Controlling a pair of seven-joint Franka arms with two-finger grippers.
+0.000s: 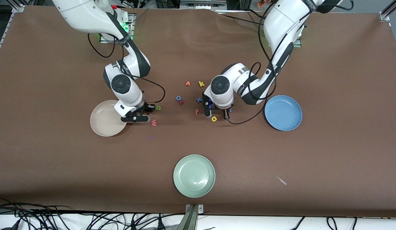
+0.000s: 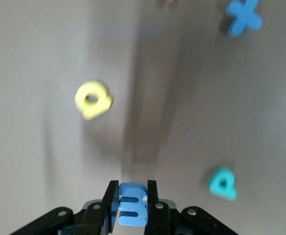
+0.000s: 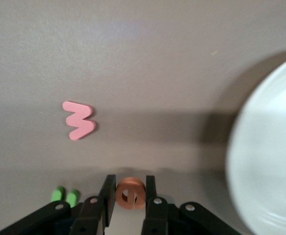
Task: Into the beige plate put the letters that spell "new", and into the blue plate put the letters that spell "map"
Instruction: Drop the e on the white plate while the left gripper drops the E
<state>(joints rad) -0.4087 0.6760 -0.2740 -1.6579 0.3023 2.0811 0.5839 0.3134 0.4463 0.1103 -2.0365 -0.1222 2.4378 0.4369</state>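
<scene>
The left gripper [image 2: 132,196] is clenched on the blue m [image 2: 132,208], pinched between both fingers above the brown table [image 1: 329,153], near the blue plate [image 1: 283,112]. The yellow a [image 2: 92,99] lies flat on the table close by, and the teal p [image 2: 222,183] lies apart from it, also near this gripper. A blue x [image 2: 243,18] lies farther off on the table. The right gripper [image 3: 129,191] is clenched on the orange e [image 3: 130,193], held between its fingers just beside the beige plate [image 3: 267,156]. The pink w [image 3: 78,120] lies flat on the table near that gripper, and the green n [image 3: 65,196] lies just beside the gripper's fingers. In the front view, the middle of the table holds loose letters: a yellow k [image 1: 201,84], an orange v [image 1: 187,83], a blue o [image 1: 178,98] and a red f [image 1: 197,111]. A pale green plate [image 1: 194,176] sits nearer the front camera than all the letters, well apart from both arms. Neither the beige nor the blue plate holds any letter.
</scene>
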